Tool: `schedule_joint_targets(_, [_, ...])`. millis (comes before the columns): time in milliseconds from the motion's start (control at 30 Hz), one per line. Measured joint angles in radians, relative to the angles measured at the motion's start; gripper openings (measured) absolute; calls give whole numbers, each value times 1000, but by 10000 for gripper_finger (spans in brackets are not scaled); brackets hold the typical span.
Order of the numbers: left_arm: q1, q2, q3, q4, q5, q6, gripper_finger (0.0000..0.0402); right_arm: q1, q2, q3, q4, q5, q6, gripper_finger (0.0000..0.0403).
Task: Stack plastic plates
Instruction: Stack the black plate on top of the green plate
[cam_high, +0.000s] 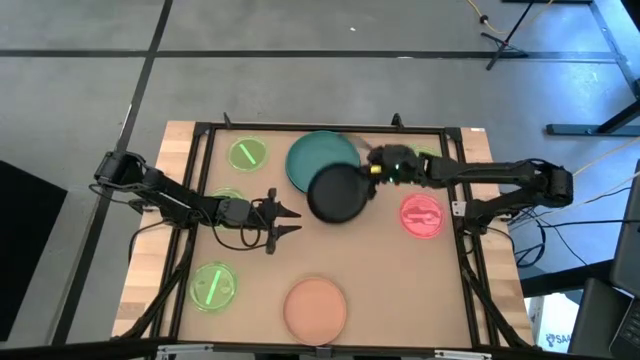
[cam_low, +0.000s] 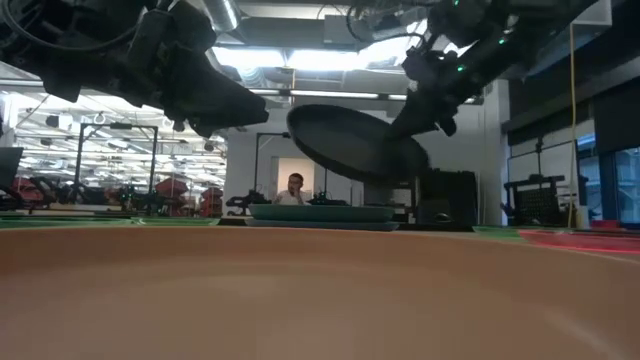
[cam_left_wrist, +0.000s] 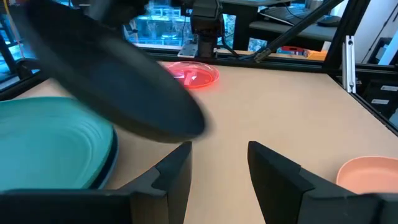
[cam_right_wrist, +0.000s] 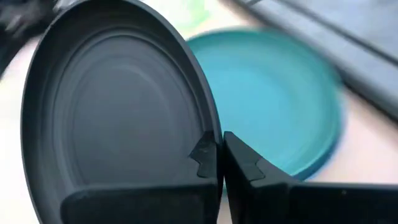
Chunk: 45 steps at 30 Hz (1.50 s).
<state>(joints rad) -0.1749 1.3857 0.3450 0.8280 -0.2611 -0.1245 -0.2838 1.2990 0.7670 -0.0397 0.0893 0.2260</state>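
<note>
right gripper (cam_high: 372, 170) pinches black plate (cam_high: 336, 194) over teal plate (cam_high: 318, 156); left gripper (cam_high: 290, 221) spread

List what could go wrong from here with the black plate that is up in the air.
The right gripper pinches the black plate only at its rim, and the plate hangs tilted, so it may slip or swing out. It sits off-centre over the teal plate, so a release now could land it askew or sliding off. The open left gripper waits close by and could be clipped.

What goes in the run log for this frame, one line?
right hand: shut on black plate, tilted in the air by teal plate | left hand: open, waiting mid-table | pink plate: near edge
</note>
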Motion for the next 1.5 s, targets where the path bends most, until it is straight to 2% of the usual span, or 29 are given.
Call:
schedule_joint_targets(167, [0, 0, 0, 2, -1, 0, 150, -116, 49, 1, 137, -15, 2, 1])
schedule_joint_targets(400, [0, 0, 0, 6, -18, 0, 150, -215, 213, 1, 311, -82, 15, 1])
schedule_joint_targets(733, [6, 0, 0, 5, -23, 4, 150, -235, 400, 1, 521, -72, 38, 1])
schedule_joint_targets(1067, [7, 0, 0, 5, -24, 4, 150, -234, 480, 1, 574, -75, 93, 2])
schedule_joint_targets(1167, [7, 0, 0, 5, -24, 3, 150, -234, 488, 1, 571, -80, 92, 18])
schedule_joint_targets(1500, [7, 0, 0, 4, -23, 3, 150, -234, 504, 1, 575, -79, 56, 113])
